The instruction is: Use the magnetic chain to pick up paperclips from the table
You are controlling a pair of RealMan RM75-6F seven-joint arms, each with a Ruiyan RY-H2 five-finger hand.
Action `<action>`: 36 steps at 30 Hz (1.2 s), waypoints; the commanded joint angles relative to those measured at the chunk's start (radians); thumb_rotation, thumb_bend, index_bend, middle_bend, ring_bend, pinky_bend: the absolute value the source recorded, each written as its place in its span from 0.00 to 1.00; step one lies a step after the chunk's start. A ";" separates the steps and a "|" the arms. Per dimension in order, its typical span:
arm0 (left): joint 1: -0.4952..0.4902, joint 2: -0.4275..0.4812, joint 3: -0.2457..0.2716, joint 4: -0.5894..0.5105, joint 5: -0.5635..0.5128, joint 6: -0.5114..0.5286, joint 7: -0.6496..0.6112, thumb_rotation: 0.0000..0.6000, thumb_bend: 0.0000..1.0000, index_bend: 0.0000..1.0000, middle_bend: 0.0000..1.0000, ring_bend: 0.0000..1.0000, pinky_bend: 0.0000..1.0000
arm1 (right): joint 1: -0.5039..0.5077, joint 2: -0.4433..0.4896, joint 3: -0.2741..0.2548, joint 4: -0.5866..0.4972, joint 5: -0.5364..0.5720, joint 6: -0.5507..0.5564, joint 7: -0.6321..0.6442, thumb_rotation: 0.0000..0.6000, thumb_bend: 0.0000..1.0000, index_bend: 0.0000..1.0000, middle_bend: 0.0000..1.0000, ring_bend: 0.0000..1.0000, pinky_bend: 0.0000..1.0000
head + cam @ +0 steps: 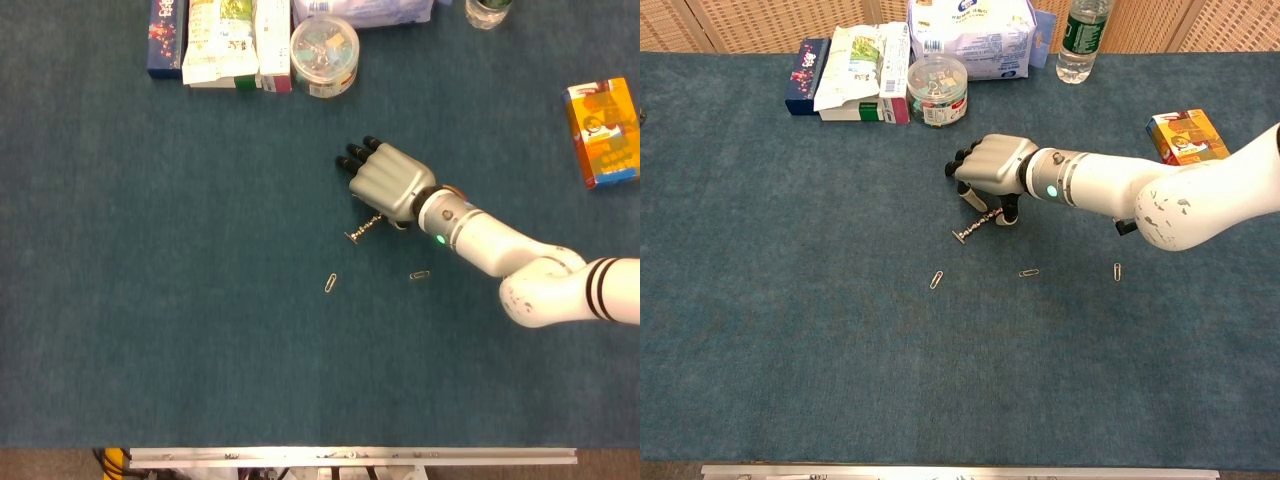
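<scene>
My right hand (385, 180) (990, 170) hovers over the middle of the blue table, knuckles up, fingers curled down. It pinches the upper end of the short magnetic chain (363, 229) (975, 226), which slants down to the left; its lower tip, with a small crosspiece, lies on the cloth. One paperclip (330, 283) (937, 280) lies just below and left of the chain's tip. A second paperclip (420, 275) (1029, 272) lies below the hand. A third paperclip (1117, 271) lies further right, seen only in the chest view. My left hand is out of sight.
At the back stand a clear tub of clips (324, 55) (937, 90), several flat boxes (220, 40) (850, 75), a white packet (970, 40) and a bottle (1078, 40). An orange box (603, 130) (1188, 138) lies at the right.
</scene>
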 commanded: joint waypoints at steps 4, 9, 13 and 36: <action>0.001 0.001 -0.001 0.001 0.000 0.002 -0.005 1.00 0.33 0.63 0.26 0.01 0.00 | 0.005 -0.003 -0.002 0.006 0.003 -0.007 0.006 1.00 0.25 0.53 0.09 0.00 0.11; 0.003 0.004 -0.001 -0.001 0.001 0.006 -0.009 1.00 0.33 0.63 0.26 0.01 0.00 | 0.011 -0.005 -0.004 0.012 0.009 -0.017 0.013 1.00 0.25 0.53 0.09 0.00 0.11; 0.004 0.004 -0.001 0.001 0.003 0.009 -0.012 1.00 0.33 0.63 0.26 0.01 0.00 | 0.015 -0.005 -0.007 0.012 0.016 -0.021 0.017 1.00 0.26 0.54 0.09 0.00 0.11; 0.002 -0.003 0.003 0.008 0.004 -0.001 0.003 1.00 0.33 0.63 0.26 0.01 0.00 | 0.017 0.054 -0.021 -0.080 0.040 0.050 0.000 1.00 0.34 0.59 0.10 0.00 0.11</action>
